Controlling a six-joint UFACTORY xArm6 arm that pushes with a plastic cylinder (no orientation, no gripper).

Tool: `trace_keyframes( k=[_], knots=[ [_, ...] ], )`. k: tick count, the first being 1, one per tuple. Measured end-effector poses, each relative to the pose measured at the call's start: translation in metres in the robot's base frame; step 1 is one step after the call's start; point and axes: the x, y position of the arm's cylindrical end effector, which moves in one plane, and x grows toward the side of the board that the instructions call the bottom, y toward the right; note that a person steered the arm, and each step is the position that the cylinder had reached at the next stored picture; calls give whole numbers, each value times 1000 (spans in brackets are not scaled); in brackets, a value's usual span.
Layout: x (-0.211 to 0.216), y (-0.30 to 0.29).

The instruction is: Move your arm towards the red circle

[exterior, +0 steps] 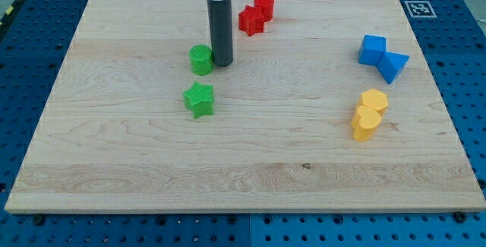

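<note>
— Wooden board [250,163] on a blue perforated bench, pale grain running across. Where the target?

— Red circle [263,6] near the view's top, a little right of centre, upright, touching or nearly touching another red block [250,20] of uncertain shape just below-left of it. Probably parked as a pair by colour, like everything else on the board.

— And the rod?

— Ends in my tip [222,64], planted on the wood lower and to the view's left of the red pair, near but apart. No jaws to spread or press; just a plain dark rod, holding nothing. Pressed close against the right side of a green round block [201,60], seemingly in contact, though hard to tell for sure.

— Further out?

— Green star [199,99] just below that green block, apart from it. Well away on the view's right, blue cube [372,50] touching a blue wedge-like block [393,66], and beneath them two yellow blocks [368,114] overlapping, shapes unclear, maybe hearts.

— Path to the target?

— Up and to the view's right, judging by position. Other red block sitting almost on that line, so likely to get nudged unless approached from the circle's left or top side. Green round block behind the motion, so probably left undisturbed
</note>
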Motion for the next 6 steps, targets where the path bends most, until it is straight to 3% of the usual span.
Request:
trace_keyframes(
  k=[2, 4, 6],
  knots=[
    [-27, 76],
    [-89, 101],
    [-110, 125]
  ],
)
